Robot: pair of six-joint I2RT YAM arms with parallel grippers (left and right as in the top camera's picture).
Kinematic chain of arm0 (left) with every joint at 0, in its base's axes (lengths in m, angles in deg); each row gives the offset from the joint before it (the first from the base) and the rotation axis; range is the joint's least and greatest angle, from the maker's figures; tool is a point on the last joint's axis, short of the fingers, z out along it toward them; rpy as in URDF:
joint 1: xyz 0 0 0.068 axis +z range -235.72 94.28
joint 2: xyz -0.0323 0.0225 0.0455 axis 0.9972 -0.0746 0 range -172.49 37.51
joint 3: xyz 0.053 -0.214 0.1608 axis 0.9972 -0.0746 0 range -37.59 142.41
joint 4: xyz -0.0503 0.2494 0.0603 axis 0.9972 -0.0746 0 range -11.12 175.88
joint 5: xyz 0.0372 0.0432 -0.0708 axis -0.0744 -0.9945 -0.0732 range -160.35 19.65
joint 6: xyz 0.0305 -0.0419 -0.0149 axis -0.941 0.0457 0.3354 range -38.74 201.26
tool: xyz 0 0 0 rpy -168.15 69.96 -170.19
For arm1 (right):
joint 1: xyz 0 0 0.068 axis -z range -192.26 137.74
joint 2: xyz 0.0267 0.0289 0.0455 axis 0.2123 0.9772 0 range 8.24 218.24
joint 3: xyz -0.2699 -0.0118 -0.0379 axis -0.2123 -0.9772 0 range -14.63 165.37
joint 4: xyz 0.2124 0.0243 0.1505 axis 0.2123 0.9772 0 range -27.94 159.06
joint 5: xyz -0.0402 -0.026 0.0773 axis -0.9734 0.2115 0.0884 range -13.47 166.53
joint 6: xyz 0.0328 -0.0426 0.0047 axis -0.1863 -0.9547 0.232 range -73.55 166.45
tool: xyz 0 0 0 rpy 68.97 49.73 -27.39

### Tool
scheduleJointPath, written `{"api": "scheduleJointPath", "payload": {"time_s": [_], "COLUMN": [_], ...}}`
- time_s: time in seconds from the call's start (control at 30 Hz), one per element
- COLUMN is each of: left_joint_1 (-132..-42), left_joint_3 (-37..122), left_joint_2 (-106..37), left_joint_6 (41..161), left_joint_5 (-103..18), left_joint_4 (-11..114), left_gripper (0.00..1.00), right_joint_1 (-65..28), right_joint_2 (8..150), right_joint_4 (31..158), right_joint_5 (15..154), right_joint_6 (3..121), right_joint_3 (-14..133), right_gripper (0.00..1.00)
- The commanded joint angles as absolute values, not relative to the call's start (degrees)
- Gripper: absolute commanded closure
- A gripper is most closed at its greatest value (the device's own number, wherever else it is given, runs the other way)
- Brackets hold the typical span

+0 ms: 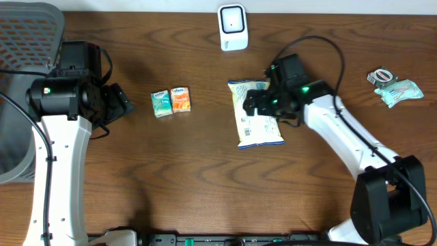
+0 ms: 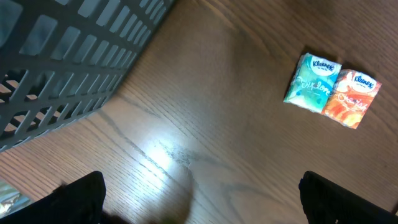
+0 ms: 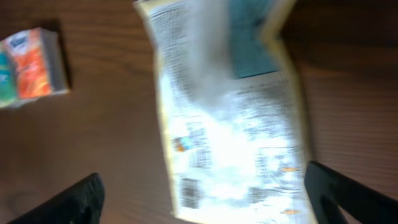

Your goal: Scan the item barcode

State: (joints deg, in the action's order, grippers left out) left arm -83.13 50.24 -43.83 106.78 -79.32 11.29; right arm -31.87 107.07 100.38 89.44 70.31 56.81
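The snack bag (image 1: 263, 130) lies flat on the table (image 1: 205, 178), printed back facing up, below the white scanner (image 1: 233, 27) and apart from it. My right hand (image 1: 258, 101) hovers right over the bag's upper half, fingers spread wide, gripping nothing. The wrist view is too blurred to pick out a barcode. I can't tell whether a scan has registered; my guess is the bag needs presenting to the scanner. My left hand (image 1: 119, 102) waits spread and empty near the tissue packs (image 1: 171, 102).
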Motion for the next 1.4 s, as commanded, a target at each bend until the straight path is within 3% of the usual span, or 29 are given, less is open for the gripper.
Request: {"api": "scheduleJointPath", "payload": {"time_s": [0.0, 0.7, 1.0, 1.37], "left_joint_1": [-82.89, -82.89, -82.89, -82.89], "left_joint_3": [50.39, 50.39, 50.39, 50.39], "left_joint_2": [-44.07, -44.07, -44.07, -44.07], "left_joint_6": [107.28, 107.30, 107.30, 107.30], "left_joint_5": [-79.87, -79.87, -79.87, -79.87], "left_joint_4": [11.12, 11.12, 11.12, 11.12], "left_gripper": [0.02, 0.02, 0.02, 0.02], "right_joint_1": [-28.99, -24.99, -24.97, -23.87], "right_joint_2": [106.00, 107.59, 112.64, 114.09], "right_joint_4": [101.02, 100.36, 97.32, 97.58], "right_joint_5": [88.87, 80.11, 93.99, 94.14], "right_joint_6": [69.89, 65.76, 58.96, 59.01], "right_joint_3": [56.94, 56.83, 56.83, 56.83], "right_gripper": [0.01, 0.01, 0.01, 0.01]}}
